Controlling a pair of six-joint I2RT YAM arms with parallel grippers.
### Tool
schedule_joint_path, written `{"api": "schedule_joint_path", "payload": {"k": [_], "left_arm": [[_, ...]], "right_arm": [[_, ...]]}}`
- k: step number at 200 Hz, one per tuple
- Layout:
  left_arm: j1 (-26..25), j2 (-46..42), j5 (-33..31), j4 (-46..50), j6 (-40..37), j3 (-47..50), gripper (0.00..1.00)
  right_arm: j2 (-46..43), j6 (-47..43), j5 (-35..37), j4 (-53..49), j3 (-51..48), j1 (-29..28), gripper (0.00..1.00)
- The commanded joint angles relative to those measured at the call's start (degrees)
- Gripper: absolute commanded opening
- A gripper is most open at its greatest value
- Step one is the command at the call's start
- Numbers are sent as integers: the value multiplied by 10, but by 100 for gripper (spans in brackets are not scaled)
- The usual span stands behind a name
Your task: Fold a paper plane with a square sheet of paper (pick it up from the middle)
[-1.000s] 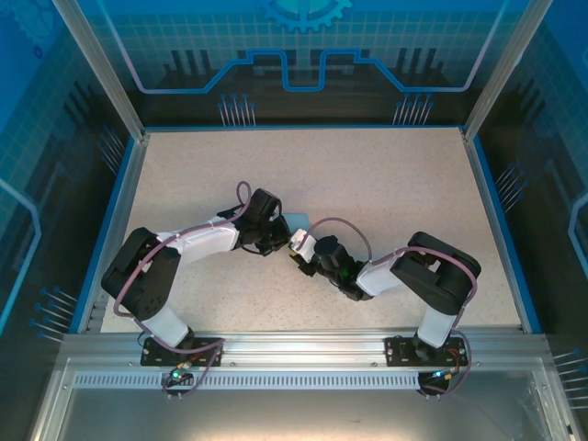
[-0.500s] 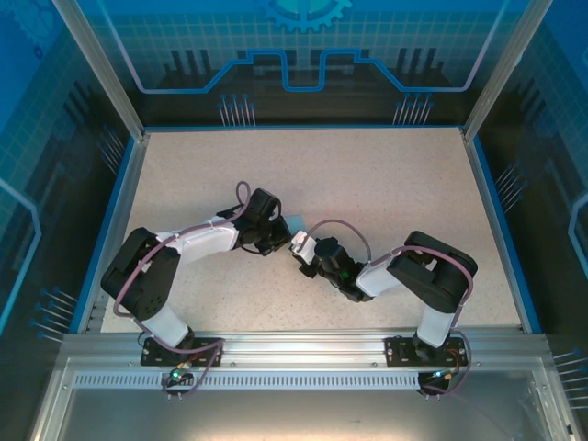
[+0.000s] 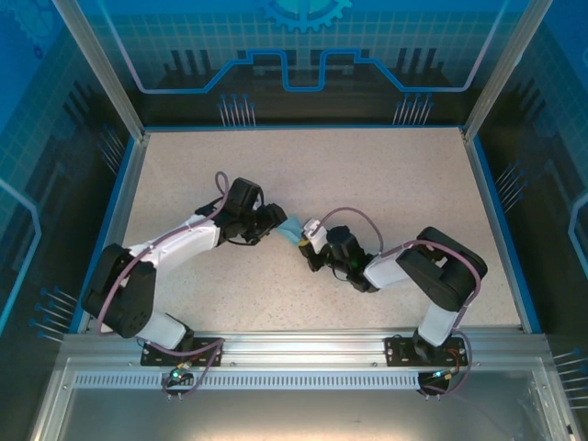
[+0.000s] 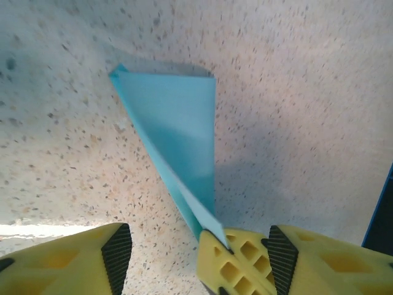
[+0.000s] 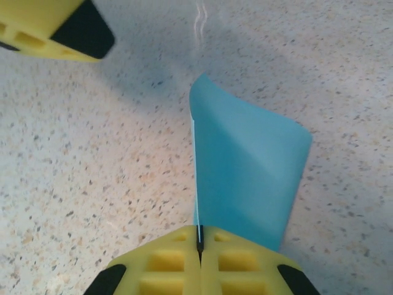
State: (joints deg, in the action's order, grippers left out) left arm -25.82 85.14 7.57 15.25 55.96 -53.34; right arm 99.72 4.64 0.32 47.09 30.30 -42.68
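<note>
Right wrist view: right gripper (image 5: 199, 246) clamps the folded light-blue paper sheet (image 5: 245, 166), left gripper (image 4: 164, 246) gapes wide, so we fear unfolding.

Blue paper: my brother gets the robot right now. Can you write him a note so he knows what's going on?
Left gripper: jaws open, holding nothing, close by the blue paper's wide end.
Right gripper: jaws shut on the paper's other end.
Paper: between the two grippers, around the middle of the table.
Done: folded into a narrow, layered wedge.
Left: not a finished plane by the look of it; probably more folds, then set it down.
</note>
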Motion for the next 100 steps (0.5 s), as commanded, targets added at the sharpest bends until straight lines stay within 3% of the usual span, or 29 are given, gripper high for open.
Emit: {"api": "schedule_joint_path", "payload": {"k": [1, 51, 100], "left_arm": [[10, -28, -18, 10, -26, 12, 70], [11, -40, 15, -62, -42, 60, 75], [-2, -30, 42, -112, -41, 95, 68]], "right_arm": [[-15, 79, -94, 2, -5, 29, 0], [-13, 146, -157, -8, -5, 55, 0], [4, 190, -178, -31, -3, 57, 3]]}}
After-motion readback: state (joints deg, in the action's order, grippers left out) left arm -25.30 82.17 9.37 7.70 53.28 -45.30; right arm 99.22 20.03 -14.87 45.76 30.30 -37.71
